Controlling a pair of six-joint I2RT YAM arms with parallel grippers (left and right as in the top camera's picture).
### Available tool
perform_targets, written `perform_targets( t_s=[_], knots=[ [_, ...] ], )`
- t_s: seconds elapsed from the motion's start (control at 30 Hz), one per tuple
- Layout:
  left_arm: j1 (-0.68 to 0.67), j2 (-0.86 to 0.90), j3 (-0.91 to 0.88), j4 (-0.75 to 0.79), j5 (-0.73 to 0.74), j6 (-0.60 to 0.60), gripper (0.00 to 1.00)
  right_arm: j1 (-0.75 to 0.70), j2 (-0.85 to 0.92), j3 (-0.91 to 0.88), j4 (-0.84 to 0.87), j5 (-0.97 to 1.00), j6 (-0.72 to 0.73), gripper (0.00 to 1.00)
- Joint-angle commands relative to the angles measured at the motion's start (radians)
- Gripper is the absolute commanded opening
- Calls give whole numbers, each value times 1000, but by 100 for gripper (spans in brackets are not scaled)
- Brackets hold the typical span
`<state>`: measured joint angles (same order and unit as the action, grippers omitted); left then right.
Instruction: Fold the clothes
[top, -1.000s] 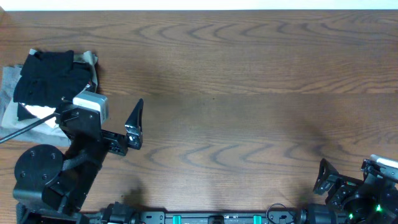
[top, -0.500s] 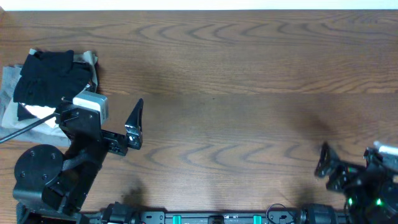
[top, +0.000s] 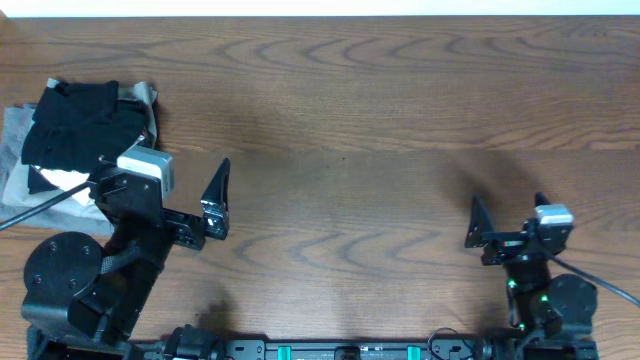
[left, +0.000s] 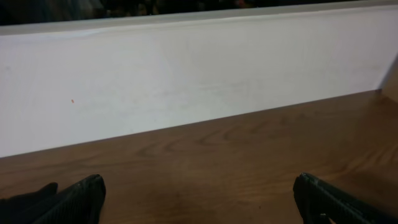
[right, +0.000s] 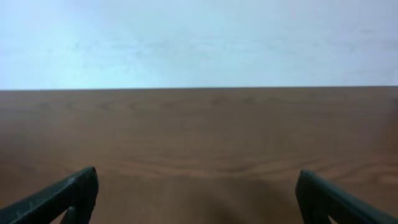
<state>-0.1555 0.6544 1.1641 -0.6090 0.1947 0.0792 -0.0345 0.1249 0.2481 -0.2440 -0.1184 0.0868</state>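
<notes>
The clothes (top: 80, 125), a black T-shirt, lie bunched on top of a small pile at the table's far left in the overhead view. My left gripper (top: 195, 200) hovers just right of and below that pile, clear of it. Its jaws stand wide open with only bare wood between the fingertips (left: 84, 193). My right gripper (top: 508, 218) is near the front right of the table, far from the clothes, and also wide open and empty. Both wrist views, left gripper (left: 199, 190) and right gripper (right: 198, 183), show only table and wall, except for a bit of the black clothes at the left view's bottom-left edge.
Under the black shirt lie a white folded garment (top: 55, 182) and a grey folded garment (top: 14, 140). A white wall (left: 186, 81) runs along the table's far edge. The left arm's base (top: 60, 275) sits at the front left corner.
The right arm has swung out of the bottom-right corner, moving left and forward over the table, still open. The left arm and the pile have not moved.
</notes>
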Motion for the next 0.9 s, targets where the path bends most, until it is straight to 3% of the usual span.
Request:
perform_targets(
  t_s=[0.0, 0.27, 0.87],
  knots=[
    [-5, -5, -3, 3, -9, 6, 98, 11, -62, -91, 54, -9, -13, 99],
    [-5, -5, -3, 3, -9, 6, 98, 11, -120, -241, 261, 36, -12, 99],
    [-5, -5, -3, 3, -9, 6, 98, 10, -119, -243, 173, 77, -14, 99]
  ],
)
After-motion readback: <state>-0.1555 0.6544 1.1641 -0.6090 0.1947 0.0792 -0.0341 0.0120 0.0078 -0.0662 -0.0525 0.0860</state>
